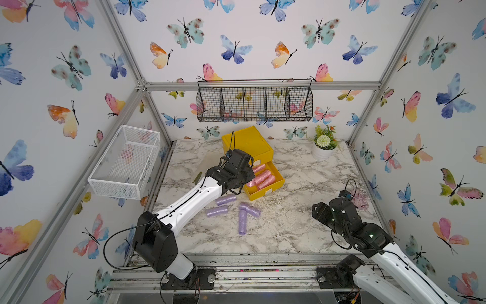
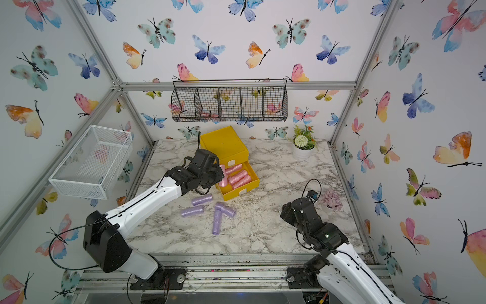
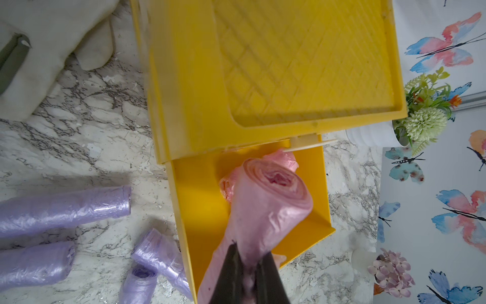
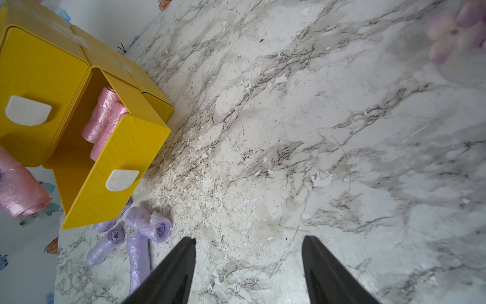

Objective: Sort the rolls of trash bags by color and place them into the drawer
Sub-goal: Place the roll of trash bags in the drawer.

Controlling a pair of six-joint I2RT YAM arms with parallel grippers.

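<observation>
The left gripper (image 3: 246, 254) is clamped on one end of a pink roll (image 3: 265, 202), holding it over the open lower drawer (image 3: 200, 210) of the yellow drawer unit (image 1: 247, 142) at the tabletop's 12 o'clock. Several pink rolls (image 1: 264, 177) already lie inside, so pink looks nearly done. Four purple rolls (image 1: 225, 200) lie loose on the marble tabletop (image 1: 302, 231) at the drawer's 7 o'clock, unsorted. No green rolls show. The right gripper (image 4: 248, 239), at 4 o'clock, stands wide and empty.
</observation>
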